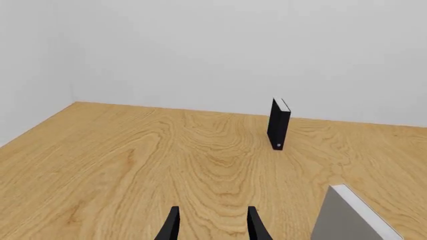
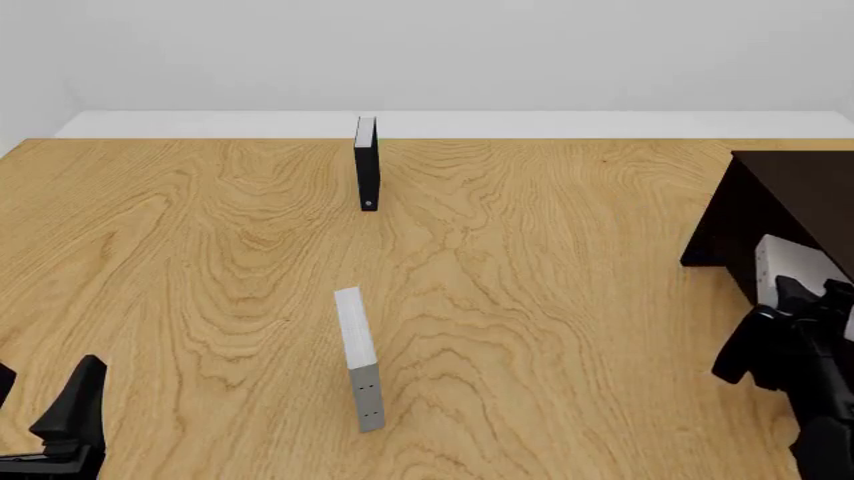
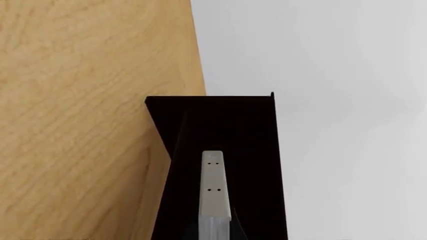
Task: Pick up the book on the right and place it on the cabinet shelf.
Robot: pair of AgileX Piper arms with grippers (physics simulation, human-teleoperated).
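Right gripper (image 3: 215, 232) clamped on the light-grey hardback book (image 3: 213, 186), spine pointing straight into the near-black wooden cabinet (image 3: 253, 150) dead ahead; left gripper (image 1: 212, 225) open, idle.

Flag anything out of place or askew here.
Nothing stands out: the black book and thin grey book stand upright and apart on the table; the right gripper holds the third book inside the cabinet.
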